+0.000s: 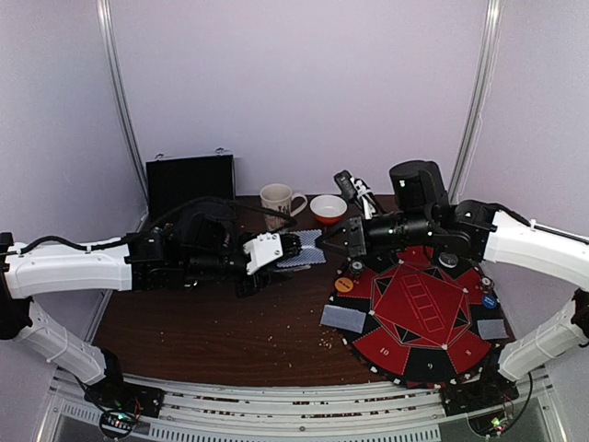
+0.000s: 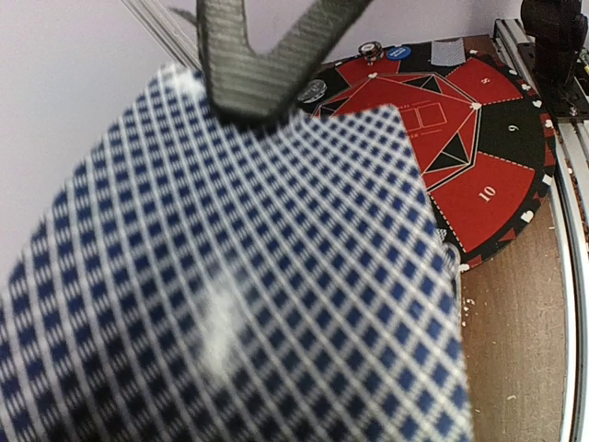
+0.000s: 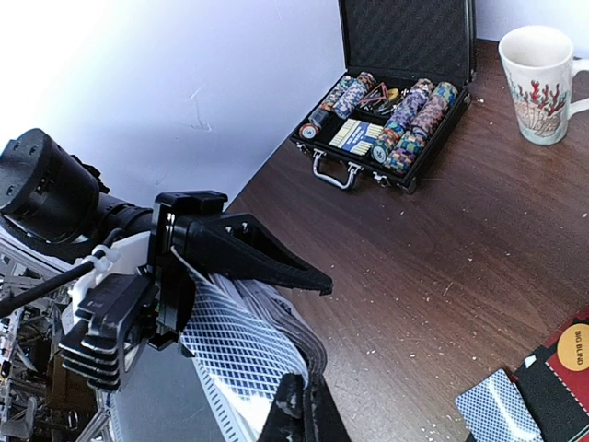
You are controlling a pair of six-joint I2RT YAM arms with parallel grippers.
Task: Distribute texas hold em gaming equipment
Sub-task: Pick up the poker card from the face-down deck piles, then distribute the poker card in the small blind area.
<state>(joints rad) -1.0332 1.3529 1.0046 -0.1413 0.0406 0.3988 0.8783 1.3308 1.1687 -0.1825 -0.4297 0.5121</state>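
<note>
My left gripper (image 1: 291,250) is shut on a deck of playing cards (image 1: 304,250) with blue-and-white checked backs, held above the brown table. The deck (image 2: 239,276) fills most of the left wrist view and hides my left fingers there. My right gripper (image 1: 324,238) reaches in from the right and is shut on the edge of the deck's top card (image 3: 241,343); its fingertips (image 3: 296,414) press together there. Single cards (image 1: 342,319) (image 1: 492,329) lie on the round red-and-black mat (image 1: 414,364). An orange disc (image 1: 344,285) and a blue disc (image 1: 490,300) rest on the mat's rim.
An open black case (image 3: 386,110) with rows of discs stands at the table's back left. A patterned mug (image 1: 279,199) and an orange-and-white bowl (image 1: 329,208) stand behind the grippers. Crumbs dot the wood. A metal rail (image 2: 566,212) runs along the near edge.
</note>
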